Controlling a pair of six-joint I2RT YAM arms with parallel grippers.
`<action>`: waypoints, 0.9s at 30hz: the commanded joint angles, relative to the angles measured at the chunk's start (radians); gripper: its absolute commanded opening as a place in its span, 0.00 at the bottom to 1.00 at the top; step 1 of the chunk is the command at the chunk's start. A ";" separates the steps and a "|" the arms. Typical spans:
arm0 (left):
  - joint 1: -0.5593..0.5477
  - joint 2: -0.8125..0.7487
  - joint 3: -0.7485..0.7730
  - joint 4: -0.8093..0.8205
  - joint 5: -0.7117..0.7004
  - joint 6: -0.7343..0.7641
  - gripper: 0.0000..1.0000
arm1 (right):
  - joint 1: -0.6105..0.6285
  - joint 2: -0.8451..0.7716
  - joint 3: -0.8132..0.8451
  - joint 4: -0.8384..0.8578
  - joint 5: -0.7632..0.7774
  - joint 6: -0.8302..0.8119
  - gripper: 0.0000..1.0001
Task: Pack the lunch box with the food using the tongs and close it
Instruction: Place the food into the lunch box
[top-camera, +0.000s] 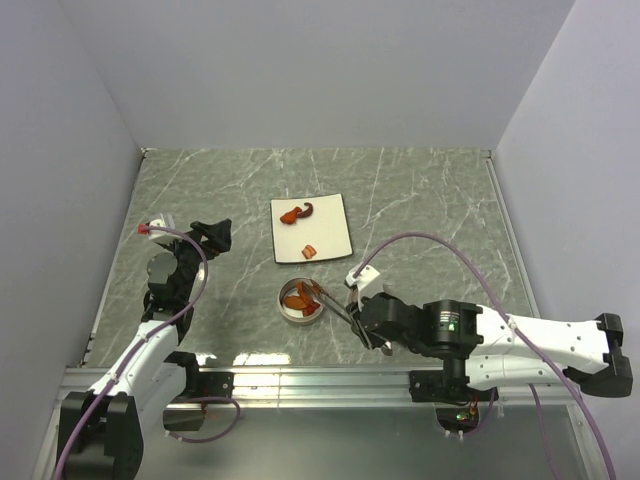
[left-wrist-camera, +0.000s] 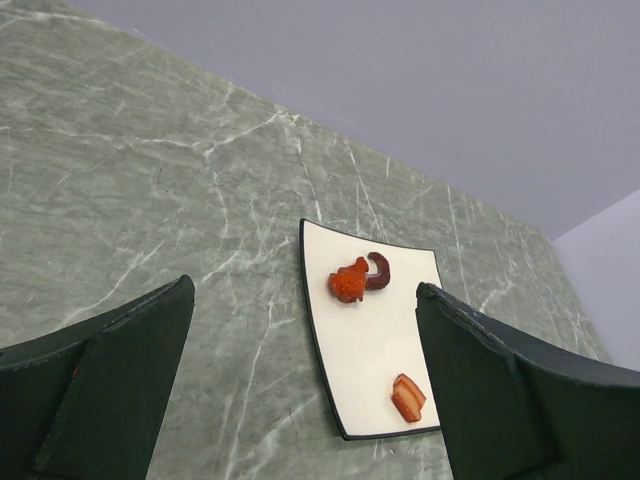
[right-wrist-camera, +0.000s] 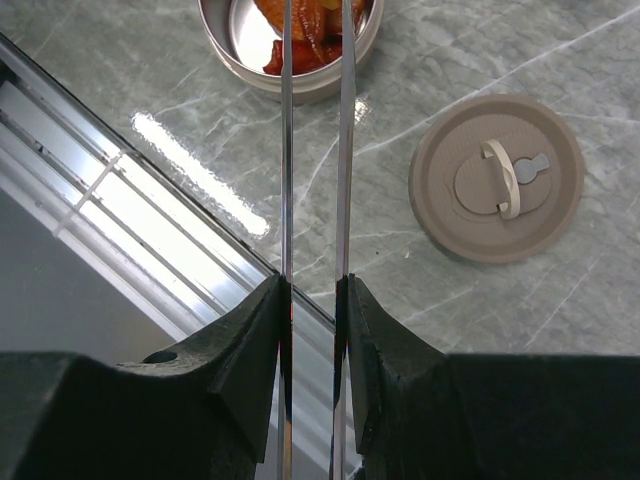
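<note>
The lunch box (top-camera: 291, 312) is an open round silver tin (right-wrist-camera: 300, 85) holding several orange and red-brown food pieces (right-wrist-camera: 310, 35). My right gripper (right-wrist-camera: 312, 285) is shut on the tongs (right-wrist-camera: 285, 150), whose two thin arms reach over the tin; their tips run off the top of the right wrist view. From above, the right gripper (top-camera: 355, 312) sits just right of the tin, the tongs (top-camera: 330, 300) pointing into it. The brown lid (right-wrist-camera: 497, 178) lies flat on the table beside the tin. My left gripper (left-wrist-camera: 300, 400) is open and empty, off to the left (top-camera: 215, 235).
A white square plate (top-camera: 330, 215) behind the tin carries an orange piece (left-wrist-camera: 348, 283), a dark purple curl (left-wrist-camera: 380, 272) and a red-brown piece (left-wrist-camera: 408, 397). The metal rail of the table's near edge (right-wrist-camera: 150, 190) runs close to the tin.
</note>
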 joint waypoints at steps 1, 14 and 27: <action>0.005 -0.011 -0.006 0.039 0.019 -0.011 0.99 | 0.010 0.018 0.021 0.052 0.011 -0.009 0.31; 0.005 -0.011 -0.005 0.042 0.022 -0.011 0.99 | 0.011 0.056 0.059 0.055 0.043 -0.027 0.40; 0.005 -0.008 -0.005 0.043 0.025 -0.011 0.99 | 0.013 0.030 0.074 0.052 0.059 -0.034 0.45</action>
